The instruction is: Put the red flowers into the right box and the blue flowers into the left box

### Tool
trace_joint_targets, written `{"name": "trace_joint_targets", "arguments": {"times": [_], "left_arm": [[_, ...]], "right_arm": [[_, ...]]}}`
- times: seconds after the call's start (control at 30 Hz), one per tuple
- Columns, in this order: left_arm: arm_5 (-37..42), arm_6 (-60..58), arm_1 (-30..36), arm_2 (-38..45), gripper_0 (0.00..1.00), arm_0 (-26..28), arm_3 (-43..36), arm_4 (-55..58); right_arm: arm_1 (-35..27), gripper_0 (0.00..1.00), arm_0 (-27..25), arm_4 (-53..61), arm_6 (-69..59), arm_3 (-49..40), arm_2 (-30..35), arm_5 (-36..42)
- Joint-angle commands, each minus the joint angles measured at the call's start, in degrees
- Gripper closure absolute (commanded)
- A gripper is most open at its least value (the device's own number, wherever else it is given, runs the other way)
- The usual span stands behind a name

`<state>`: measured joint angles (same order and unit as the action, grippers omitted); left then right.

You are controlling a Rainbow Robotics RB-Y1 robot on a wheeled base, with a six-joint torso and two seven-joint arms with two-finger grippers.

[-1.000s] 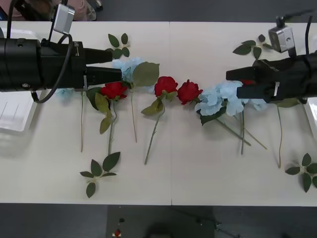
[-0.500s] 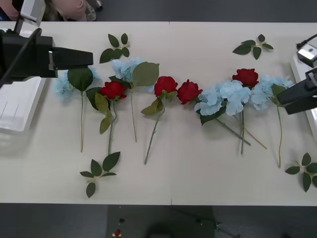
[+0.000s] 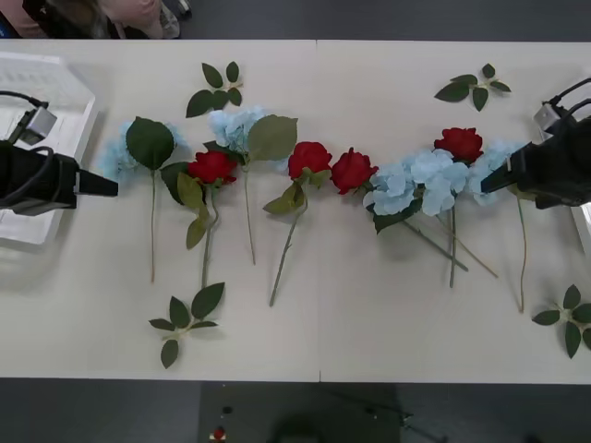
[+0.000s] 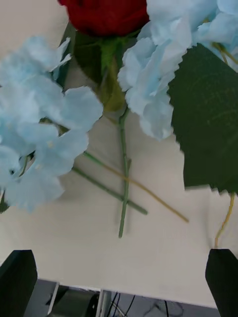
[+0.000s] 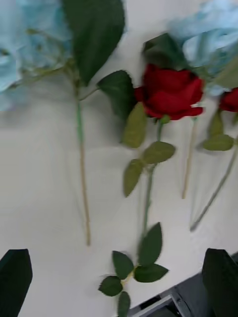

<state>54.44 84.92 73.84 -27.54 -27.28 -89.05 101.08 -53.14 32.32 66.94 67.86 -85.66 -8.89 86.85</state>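
**Fingers apart, nothing held, all blooms on the table**

Fingers spread on both arms: in each wrist view, two black tips at opposite corners set wide apart. Left gripper (image 3: 103, 185) at the table's left end, over the near edge of the left box (image 3: 65, 97), just short of the outermost blue bloom. Right gripper (image 3: 494, 179) at the right end, tip beside the farthest-right blue cluster.

Largest first. White table (image 3: 369, 323), seamed down the middle. Left box beside the left arm; of the right box (image 3: 582, 217), just a white sliver at the frame's right edge. Blue flowers (image 3: 420, 180) in pale clusters: two toward the left, a run of them at right. Red flowers (image 3: 309, 159): four roses, three mid-table, one (image 3: 459, 143) among the right-hand blue heads. Loose leaf sprigs (image 3: 185, 318) scattered at the corners.

Handling, as a judgement: light, soft fabric heads, easily crushed or slipped through; thin wiry stems stiffer and likely the surer hold, just below the bloom. At right, stems crossed, so likely to drag a neighbour along.

No brand, label or legible writing anywhere.
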Motion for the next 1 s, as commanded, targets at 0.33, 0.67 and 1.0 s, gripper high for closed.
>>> {"name": "trace_joint_targets", "arguments": {"times": [0.33, 0.67, 1.0], "left_arm": [[-0.13, -7.32, -13.55, -8.85, 0.0, -15.43, 14.78, -20.39], [-0.48, -7.32, -22.43, -16.58, 0.0, -25.01, 27.0, -30.24], [-9.27, -6.88, -28.84, -24.14, 0.0, -27.74, 36.05, -32.26]], "right_arm": [[1.11, 0.0, 2.05, -15.7, -0.27, 6.03, -7.55, -16.89], [-0.56, 0.0, 2.14, -21.06, 1.93, 6.03, -9.48, -17.42], [0.58, 0.0, 6.53, -23.17, 2.02, 13.94, -20.73, -23.66]]}}
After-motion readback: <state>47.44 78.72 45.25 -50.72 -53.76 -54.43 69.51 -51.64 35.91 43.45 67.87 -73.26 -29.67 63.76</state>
